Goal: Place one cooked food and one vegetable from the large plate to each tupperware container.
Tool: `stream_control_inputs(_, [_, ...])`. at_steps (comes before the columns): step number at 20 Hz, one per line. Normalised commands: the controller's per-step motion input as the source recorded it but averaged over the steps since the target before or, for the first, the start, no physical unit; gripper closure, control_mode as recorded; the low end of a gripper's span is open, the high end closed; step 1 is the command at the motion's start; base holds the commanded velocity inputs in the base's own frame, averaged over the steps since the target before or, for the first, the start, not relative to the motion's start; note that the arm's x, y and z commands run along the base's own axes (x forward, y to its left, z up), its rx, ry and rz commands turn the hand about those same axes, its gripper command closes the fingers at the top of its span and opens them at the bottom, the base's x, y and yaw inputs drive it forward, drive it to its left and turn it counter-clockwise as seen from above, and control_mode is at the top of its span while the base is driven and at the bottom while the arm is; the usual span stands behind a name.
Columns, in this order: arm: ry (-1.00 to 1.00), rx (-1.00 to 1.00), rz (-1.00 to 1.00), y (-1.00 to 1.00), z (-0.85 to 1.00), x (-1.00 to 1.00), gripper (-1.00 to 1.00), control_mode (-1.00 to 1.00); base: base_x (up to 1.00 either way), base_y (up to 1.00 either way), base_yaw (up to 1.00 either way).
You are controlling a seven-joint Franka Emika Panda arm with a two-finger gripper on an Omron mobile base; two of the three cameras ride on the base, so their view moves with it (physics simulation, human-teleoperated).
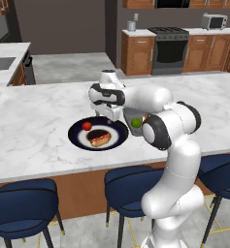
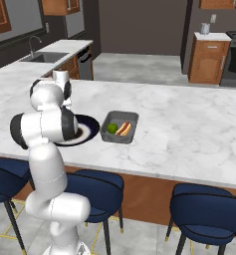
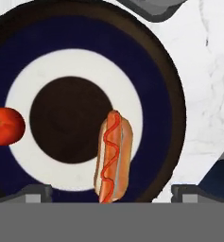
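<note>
End effector (image 3: 108, 194) open, one hot dog (image 3: 113, 157), one tomato (image 3: 4, 125) — plate (image 3: 165, 94)

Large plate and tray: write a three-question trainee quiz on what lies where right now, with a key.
1. True or false: the hot dog on the large plate lies across the plate's dark centre.
2. Which food lies on the plate with that hot dog? A) a lime B) a tomato C) a carrot
3. Fill in: the grey tray right of the plate holds a second hot dog and a green ____.

Key
1. False: it lies on the pale ring and dark band, beside the centre.
2. B, the tomato.
3. Lime.

The gripper hangs open above the plate.
</note>
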Motion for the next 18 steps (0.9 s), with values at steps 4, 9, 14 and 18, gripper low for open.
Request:
stream_control_inputs(4, [-0.1, 0.08, 0.01, 0.02, -0.39, 0.13, -1.0, -1.0, 0.0, 0.0, 0.0])
stream_control_inputs(9, [0.03, 0.01, 0.0, 0.0, -0.34, -0.05, -1.0, -1.0, 0.0, 0.0, 0.0])
stream_control_inputs(14, [0.16, -0.01, 0.0, 0.0, -0.22, -0.02, -1.0, -1.0, 0.0, 0.0, 0.0])
stream_control_inputs(18, [0.0, 0.0, 0.0, 0.03, -0.06, 0.0, -1.0, -1.0, 0.0, 0.0, 0.0])
